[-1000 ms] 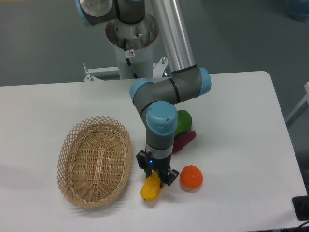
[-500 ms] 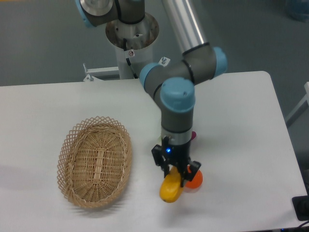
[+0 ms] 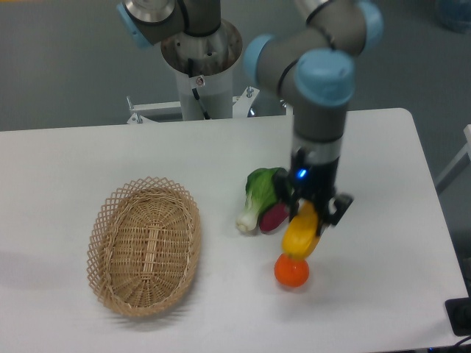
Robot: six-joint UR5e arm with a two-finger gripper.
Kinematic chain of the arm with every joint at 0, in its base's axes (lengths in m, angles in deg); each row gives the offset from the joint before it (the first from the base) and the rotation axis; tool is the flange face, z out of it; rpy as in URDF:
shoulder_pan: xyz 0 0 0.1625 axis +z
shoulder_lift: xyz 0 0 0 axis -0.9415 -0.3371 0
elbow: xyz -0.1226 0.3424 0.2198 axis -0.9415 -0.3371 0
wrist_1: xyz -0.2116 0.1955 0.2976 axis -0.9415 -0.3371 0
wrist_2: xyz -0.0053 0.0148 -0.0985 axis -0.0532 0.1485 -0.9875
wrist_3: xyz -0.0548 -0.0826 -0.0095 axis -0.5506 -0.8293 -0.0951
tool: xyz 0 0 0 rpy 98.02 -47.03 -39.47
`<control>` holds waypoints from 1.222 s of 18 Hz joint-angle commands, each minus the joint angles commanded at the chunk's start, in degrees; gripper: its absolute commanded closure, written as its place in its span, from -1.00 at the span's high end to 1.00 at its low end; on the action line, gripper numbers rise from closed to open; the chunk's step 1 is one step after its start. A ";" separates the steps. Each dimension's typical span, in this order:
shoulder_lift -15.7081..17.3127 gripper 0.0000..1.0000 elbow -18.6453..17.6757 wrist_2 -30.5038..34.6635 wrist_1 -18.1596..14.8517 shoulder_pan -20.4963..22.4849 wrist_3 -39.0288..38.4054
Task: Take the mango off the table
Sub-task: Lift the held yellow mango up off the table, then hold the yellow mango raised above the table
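My gripper (image 3: 312,211) is shut on the yellow mango (image 3: 301,234) and holds it in the air above the white table (image 3: 368,147). The mango hangs below the fingers, tilted, its lower end over the top of the round orange (image 3: 291,271). The arm comes down from the upper middle of the view.
The round orange lies on the table right below the mango. A purple sweet potato (image 3: 274,218) and a green leafy vegetable (image 3: 259,193) lie just left of the gripper. A woven wicker basket (image 3: 145,245) stands at the left. The robot base (image 3: 200,55) is at the back.
The gripper has lifted the mango off the table and carried it up and to the right. The vegetable and sweet potato have come into view from behind the arm.
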 joint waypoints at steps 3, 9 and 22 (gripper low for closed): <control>1.76 0.03 -0.18 0.08 -3.96 2.29 4.84; 2.30 0.03 0.44 0.61 -5.64 3.44 7.14; 2.30 0.03 0.44 0.52 -5.47 4.06 7.06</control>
